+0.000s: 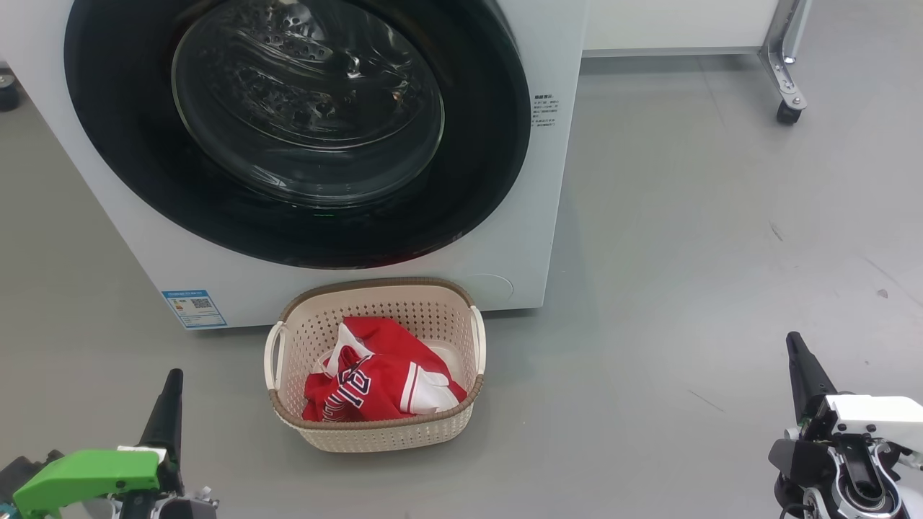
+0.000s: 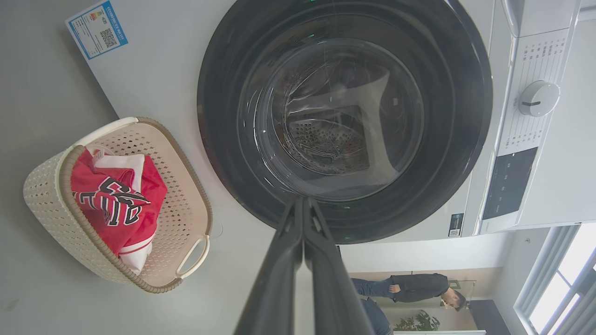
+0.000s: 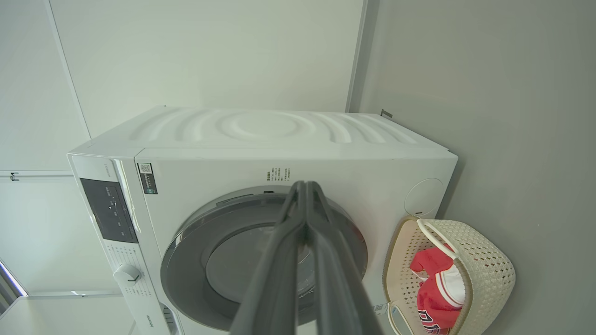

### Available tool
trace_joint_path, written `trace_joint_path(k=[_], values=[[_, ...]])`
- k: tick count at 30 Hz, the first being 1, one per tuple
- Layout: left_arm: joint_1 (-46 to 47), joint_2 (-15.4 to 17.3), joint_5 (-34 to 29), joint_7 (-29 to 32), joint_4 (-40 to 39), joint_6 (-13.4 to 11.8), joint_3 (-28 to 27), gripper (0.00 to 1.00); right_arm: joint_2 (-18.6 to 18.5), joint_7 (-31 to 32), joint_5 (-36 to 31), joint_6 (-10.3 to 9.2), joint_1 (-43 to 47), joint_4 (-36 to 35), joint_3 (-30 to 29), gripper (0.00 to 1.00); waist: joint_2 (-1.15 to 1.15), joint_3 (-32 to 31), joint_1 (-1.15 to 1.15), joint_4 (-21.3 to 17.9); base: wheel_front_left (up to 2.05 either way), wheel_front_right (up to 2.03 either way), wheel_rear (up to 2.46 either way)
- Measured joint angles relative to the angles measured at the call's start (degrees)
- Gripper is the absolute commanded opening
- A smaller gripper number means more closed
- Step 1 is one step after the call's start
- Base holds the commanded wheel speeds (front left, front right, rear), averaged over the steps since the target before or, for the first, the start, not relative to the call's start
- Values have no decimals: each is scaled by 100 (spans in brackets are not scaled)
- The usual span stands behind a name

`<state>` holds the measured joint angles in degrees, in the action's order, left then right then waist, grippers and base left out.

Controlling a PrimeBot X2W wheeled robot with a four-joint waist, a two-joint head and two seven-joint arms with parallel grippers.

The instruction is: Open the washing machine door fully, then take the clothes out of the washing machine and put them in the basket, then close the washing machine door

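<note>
With the door [image 1: 303, 137] at upper left seemingly shut and clothes [image 1: 382, 382] in the basket [image 1: 375, 286], the left gripper [image 1: 175, 376] and right gripper [image 1: 793, 339], both pressed together and empty, need only rest clear.

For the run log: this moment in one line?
door shut | clothes in basket | left gripper shut, empty | right gripper shut, empty

You've got wide open floor [image 1: 685, 252] right of the washing machine [image 1: 559, 216] and on both sides of the basket [image 1: 375, 283]. The washing machine door [image 1: 303, 130] is shut, blocking the way in, and the basket sits just below it.
</note>
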<state>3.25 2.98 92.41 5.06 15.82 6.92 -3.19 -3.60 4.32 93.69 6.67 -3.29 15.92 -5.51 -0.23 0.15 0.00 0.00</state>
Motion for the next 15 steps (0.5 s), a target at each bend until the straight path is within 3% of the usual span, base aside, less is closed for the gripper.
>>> trace_joint_path(k=[15], values=[[1, -3, 0, 0, -1, 0, -4, 0, 1, 0, 0, 0, -2, 14, -4, 0, 0, 0, 0, 0, 0, 0, 0]])
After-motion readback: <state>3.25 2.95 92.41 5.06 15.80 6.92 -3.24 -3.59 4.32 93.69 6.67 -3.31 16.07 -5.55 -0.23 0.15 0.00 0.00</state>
